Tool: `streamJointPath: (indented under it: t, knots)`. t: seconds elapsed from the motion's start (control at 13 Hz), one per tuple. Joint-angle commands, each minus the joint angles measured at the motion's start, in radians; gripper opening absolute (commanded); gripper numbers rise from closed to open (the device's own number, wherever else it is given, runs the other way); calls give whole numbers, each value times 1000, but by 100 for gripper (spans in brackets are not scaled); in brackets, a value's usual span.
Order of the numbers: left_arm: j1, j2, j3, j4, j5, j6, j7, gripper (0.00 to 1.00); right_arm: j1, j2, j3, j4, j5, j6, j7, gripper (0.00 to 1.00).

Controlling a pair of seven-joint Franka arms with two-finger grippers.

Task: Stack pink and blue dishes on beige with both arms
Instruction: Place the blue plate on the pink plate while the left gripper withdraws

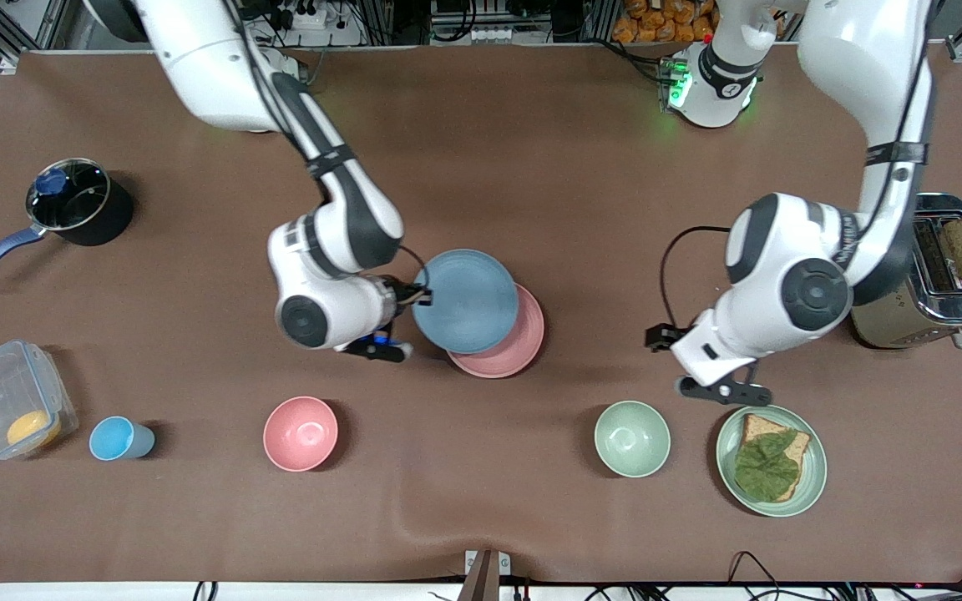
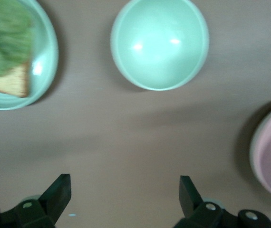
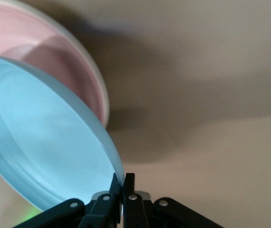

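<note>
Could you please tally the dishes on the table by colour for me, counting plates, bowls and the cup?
Blue: 2, the blue plate held in the right claw and the blue cup.
Pink: 2, the pink plate and the pink bowl.
Green: 2, the green bowl and the green plate with toast.
Total: 6.

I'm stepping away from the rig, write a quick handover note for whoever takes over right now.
Right gripper: shut on the rim of the blue plate, holding it tilted over the pink plate.
Left gripper: open, empty, hanging over bare table beside the green bowl and the green plate with toast.
Pink plate lies mid-table; a pale rim shows along its edge in the right wrist view, but I cannot tell if that is its own edge or a beige plate under it.
Done: pink plate placed. Left: set the blue plate down on the pink plate, release, and retract.
</note>
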Motion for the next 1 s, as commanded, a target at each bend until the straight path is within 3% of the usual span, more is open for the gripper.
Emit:
streamJointPath:
  t: [0.0,0.38,0.69,0.77,0.85,0.92]
  knots:
    - [94,-103,-14,-21,27,-45,100,100,39,39,-14,12,79,54,10,0]
    - [159,-340,-12,-19,30,-201,109,100,24,63,-14,15,96,119,4,0]
    - [157,-361,-13,-26,24,-228,125,100,4,70,-14,37,137,119,4,0]
    - [166,-374,-9,-38,20,-225,151,100,1,73,-16,37,140,119,7,9]
    - [172,-412,-9,-73,15,-225,162,100,-10,73,-16,37,140,121,9,63]
    - [168,-430,7,-88,10,-225,159,100,-10,72,-16,38,140,121,-2,100]
